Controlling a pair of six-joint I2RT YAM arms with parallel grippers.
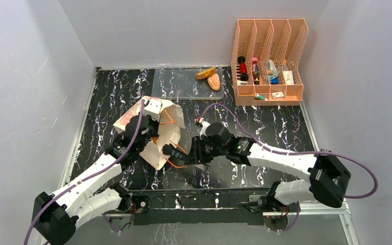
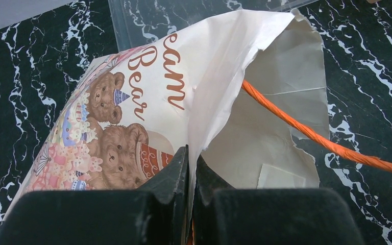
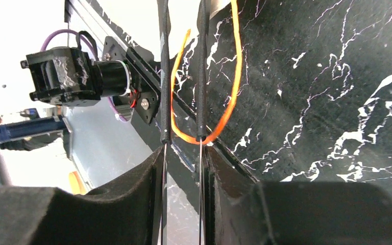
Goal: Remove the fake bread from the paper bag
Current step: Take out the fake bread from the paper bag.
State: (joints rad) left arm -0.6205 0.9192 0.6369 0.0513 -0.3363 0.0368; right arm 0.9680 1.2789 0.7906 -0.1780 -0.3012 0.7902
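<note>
Where white walls (image 1: pixel 30 76) box the marbled table (image 1: pixel 265 127), left gripper (image 2: pixel 190 155) pinches paper bag (image 2: pixel 158 92); right gripper (image 3: pixel 184 140) holds tongs.

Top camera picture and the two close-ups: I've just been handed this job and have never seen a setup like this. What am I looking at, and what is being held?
The wide picture looks down from above on two robot arms fixed at the near edge of a black marbled table. The other two pictures come from a camera on each wrist, looking along that arm's fingers. The left fingers are shut on the edge of the paper bag, the one printed with bears. The right fingers hold a pair of black-tipped tongs, with the bag's orange cord handle passing beyond them. At the back, a clear tray holds two fake bread pieces, beside an orange rack of small items.
</note>
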